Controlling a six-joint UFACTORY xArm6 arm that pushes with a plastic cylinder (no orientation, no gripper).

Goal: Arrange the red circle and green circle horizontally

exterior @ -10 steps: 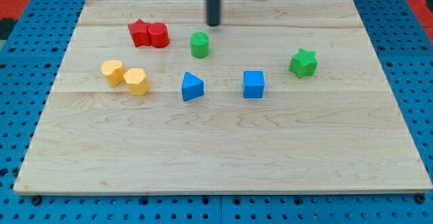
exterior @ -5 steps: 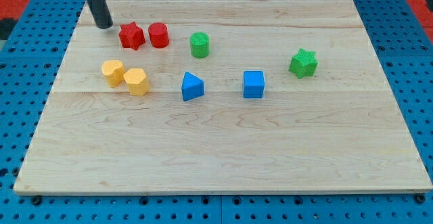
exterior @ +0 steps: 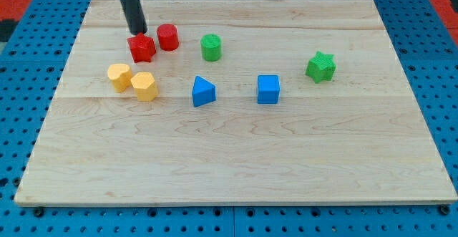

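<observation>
Tip (exterior: 137, 32) touching top edge of red star (exterior: 142, 48), no gripper fitted, just rod. Red circle (exterior: 167, 36) just right of star, up a bit; green circle (exterior: 211, 47) further right, slightly lower, apart. Wooden board (exterior: 236, 158) under all

**Tip at the red star's upper edge**

My tip (exterior: 137, 31) rests on the wooden board (exterior: 236, 158) at the upper edge of the red star (exterior: 142, 48). The red circle (exterior: 167, 36) sits just to the view's right of my tip, the green circle (exterior: 211, 47) farther right. Below my tip lie a yellow heart (exterior: 119, 76) and a yellow hexagon (exterior: 144, 86). A blue triangle (exterior: 203, 92), blue cube (exterior: 268, 89) and green star (exterior: 320, 66) lie lower right, well apart from it.
</observation>
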